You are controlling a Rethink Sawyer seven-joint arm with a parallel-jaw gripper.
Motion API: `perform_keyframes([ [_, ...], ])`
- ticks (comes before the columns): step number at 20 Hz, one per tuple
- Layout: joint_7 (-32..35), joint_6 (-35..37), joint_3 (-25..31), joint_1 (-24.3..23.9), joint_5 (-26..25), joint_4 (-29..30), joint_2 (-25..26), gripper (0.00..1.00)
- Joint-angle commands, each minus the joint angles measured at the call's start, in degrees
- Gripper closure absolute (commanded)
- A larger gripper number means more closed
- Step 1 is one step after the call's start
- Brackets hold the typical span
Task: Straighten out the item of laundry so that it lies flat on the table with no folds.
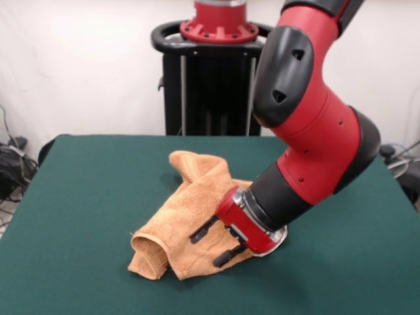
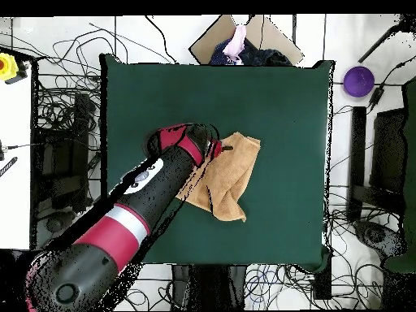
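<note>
- Towel [image 1: 187,226] sits mid table [image 1: 79,197], a bit toward 5 o'clock — bunched up, rolled fold at its 7 o'clock end.
- Gripper [image 1: 216,244] lies on it, fingers spread, pinching nothing.
- Job barely begun — all folds left to flatten.

The red and black arm [image 1: 308,125] sweeps down from the upper right, bent sharply at its joint, the wrist angled low toward the left. Its gripper [image 1: 215,244] points downward at a slant, two dark fingers [image 1: 202,231] spread apart, one above the other.
</note>
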Motion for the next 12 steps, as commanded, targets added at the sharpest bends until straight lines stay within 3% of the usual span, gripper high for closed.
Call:
perform_keyframes([
  [1,12.0,0.6,10.0,-1.0,4.1,0.5,1.7,0.00],
  [12,8.0,-10.0,19.4,-4.9,3.5,4.7,-2.2,0.00],
])
